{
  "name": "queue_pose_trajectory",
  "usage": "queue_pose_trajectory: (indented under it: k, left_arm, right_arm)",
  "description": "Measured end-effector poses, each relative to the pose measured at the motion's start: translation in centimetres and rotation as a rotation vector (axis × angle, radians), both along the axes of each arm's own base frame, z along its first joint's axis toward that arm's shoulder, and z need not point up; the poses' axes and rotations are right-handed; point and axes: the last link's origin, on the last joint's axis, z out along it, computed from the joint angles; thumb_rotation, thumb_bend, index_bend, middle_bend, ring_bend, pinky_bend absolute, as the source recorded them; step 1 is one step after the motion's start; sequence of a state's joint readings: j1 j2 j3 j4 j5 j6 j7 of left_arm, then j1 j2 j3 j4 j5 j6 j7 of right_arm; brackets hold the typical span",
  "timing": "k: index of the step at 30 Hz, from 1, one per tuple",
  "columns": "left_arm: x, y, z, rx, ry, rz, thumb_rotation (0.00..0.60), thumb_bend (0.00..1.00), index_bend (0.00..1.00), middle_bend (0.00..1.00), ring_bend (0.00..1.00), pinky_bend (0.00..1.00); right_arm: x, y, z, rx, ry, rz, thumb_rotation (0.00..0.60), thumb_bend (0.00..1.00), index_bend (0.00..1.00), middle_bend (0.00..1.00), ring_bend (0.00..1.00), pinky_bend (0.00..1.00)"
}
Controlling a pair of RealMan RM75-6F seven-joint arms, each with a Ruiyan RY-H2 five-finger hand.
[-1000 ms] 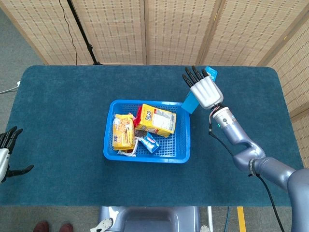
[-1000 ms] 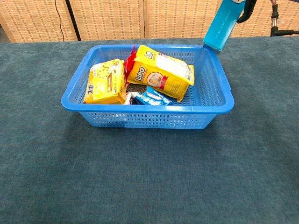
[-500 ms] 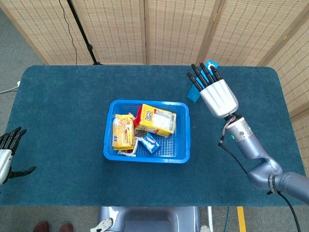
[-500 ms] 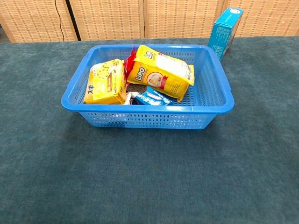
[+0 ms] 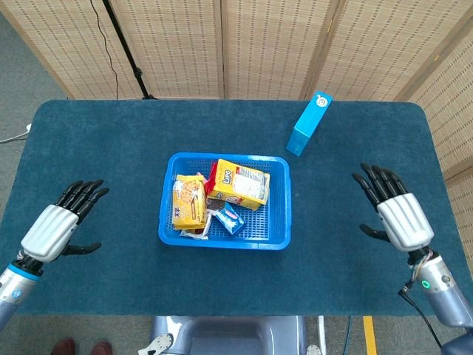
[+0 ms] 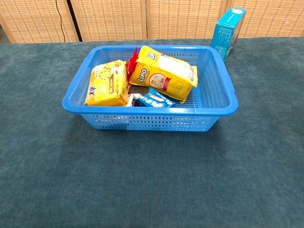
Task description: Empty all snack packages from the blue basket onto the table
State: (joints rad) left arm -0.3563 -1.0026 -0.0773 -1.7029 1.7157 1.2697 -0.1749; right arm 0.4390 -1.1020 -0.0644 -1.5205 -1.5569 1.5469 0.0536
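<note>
Moving between picks: left hand (image 5: 52, 231) at 9 o'clock and right hand (image 5: 399, 214) at 3 o'clock of the blue basket (image 5: 225, 240), both spread, empty. I see 1 blue box (image 5: 309, 123) out at 1 o'clock; yellow Lipo bag (image 5: 241, 184) looks next, needing a top-down grasp.

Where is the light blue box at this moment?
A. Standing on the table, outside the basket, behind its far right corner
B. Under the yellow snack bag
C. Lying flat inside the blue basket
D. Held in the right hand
A: the light blue box stands upright on the table beyond the blue basket; the right hand is empty.
</note>
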Motion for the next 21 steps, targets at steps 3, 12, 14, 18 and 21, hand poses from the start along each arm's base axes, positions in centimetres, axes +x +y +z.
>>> queue_pose_trajectory:
  k: [3, 12, 14, 18, 21]
  left_arm:
    - [2.3, 1.1, -0.6, -0.025, 0.000, -0.056, 0.600, 0.00, 0.00, 0.00, 0.00, 0.00]
    - [8.5, 4.9, -3.3, -0.084, 0.099, -0.102, 0.600, 0.00, 0.00, 0.00, 0.00, 0.00]
    - [10.0, 5.9, -4.2, -0.085, 0.119, -0.106, 0.600, 0.00, 0.00, 0.00, 0.00, 0.00]
    - [13.2, 7.3, -6.4, -0.099, 0.120, -0.125, 0.600, 0.00, 0.00, 0.00, 0.00, 0.00]
    - [15.0, 8.2, -8.0, -0.110, 0.134, -0.130, 0.600, 0.00, 0.00, 0.00, 0.00, 0.00]
  right_arm:
    - [-1.9, 2.3, -0.2, 0.002, -0.050, -0.033, 0.600, 0.00, 0.00, 0.00, 0.00, 0.10]
    - [-4.4, 5.9, -0.7, -0.010, -0.215, -0.102, 0.600, 0.00, 0.00, 0.00, 0.00, 0.10]
    - [-4.5, 6.0, -0.4, -0.022, -0.218, -0.097, 0.600, 0.00, 0.00, 0.00, 0.00, 0.10]
    - [-4.5, 6.0, 0.1, -0.040, -0.226, -0.094, 0.600, 0.00, 0.00, 0.00, 0.00, 0.10]
    - [-4.6, 5.9, 0.2, -0.043, -0.231, -0.103, 0.600, 0.00, 0.00, 0.00, 0.00, 0.10]
